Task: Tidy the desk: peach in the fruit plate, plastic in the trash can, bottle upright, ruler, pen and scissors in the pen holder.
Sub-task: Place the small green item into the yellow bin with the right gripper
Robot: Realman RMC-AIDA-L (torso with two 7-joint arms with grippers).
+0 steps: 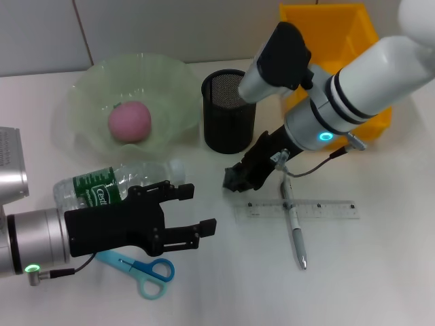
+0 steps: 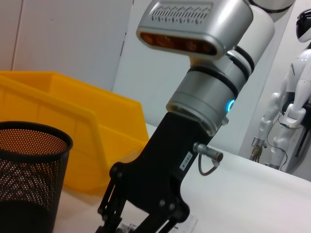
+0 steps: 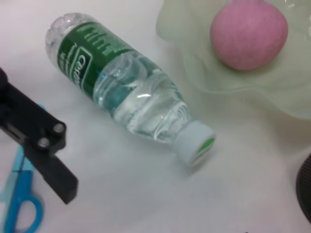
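Currently: peach (image 1: 130,122) sits in the pale green plate (image 1: 88,81) at the far left of the desk. Bottle (image 1: 95,187) lies on its side just in front of the plate, white cap (image 3: 195,142) pointing toward the holder (image 1: 229,111).

Left gripper (image 1: 194,210) hovers low over the near-left desk, fingers (image 1: 178,192) apart, nothing between them; one finger overlaps the bottle's cap end in the head view, contact can't be judged. Scissors (image 1: 139,267), blue-handled, lie flat just under and in front of that gripper.

Right gripper (image 1: 238,180) is down near the desk, in front of the black mesh holder, just beside the ruler's left end. Its fingers are slightly apart; can't tell whether they are closing.

Ruler (image 1: 319,210), clear, lies flat to the right of centre. Pen (image 1: 293,227) lies across it, touching, tip toward the near edge.

Yellow bin (image 1: 346,41) stands at the far right, behind the right arm.
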